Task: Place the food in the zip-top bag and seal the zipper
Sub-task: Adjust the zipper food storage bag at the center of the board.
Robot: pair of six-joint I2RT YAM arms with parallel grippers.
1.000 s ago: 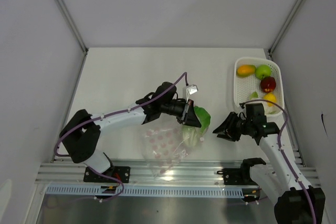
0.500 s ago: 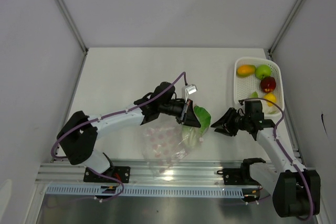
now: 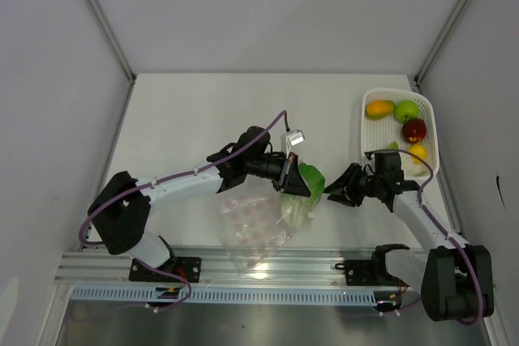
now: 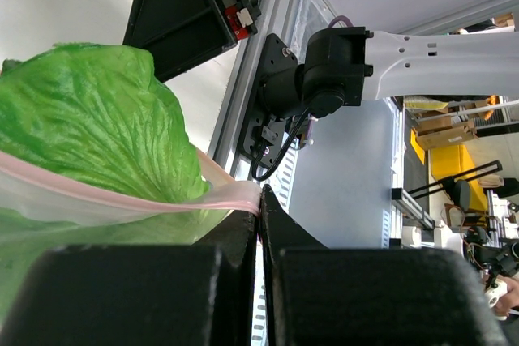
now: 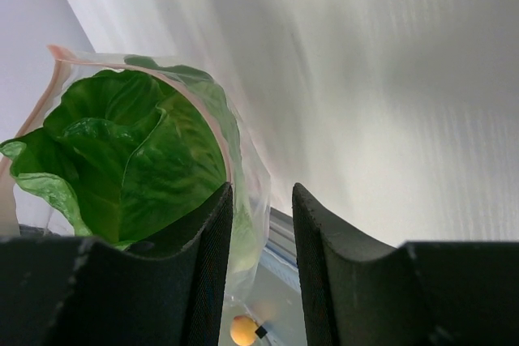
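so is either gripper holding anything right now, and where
The left gripper is shut on the zip-top bag, pinching its pink zipper edge. The right gripper is open, holding nothing.

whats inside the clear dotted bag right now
A green-white leafy cabbage sits in the clear pink-dotted zip-top bag, its green top at the mouth by the pink zipper strip. Crinkles and glare hide whether anything lies deeper.

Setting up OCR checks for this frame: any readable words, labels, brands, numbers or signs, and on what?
No readable text in any view.
zip-top bag: printed pinkish-red dots only, no words.
red tag on the black part above the cabbage: too small to read.
white basket: no markings visible.
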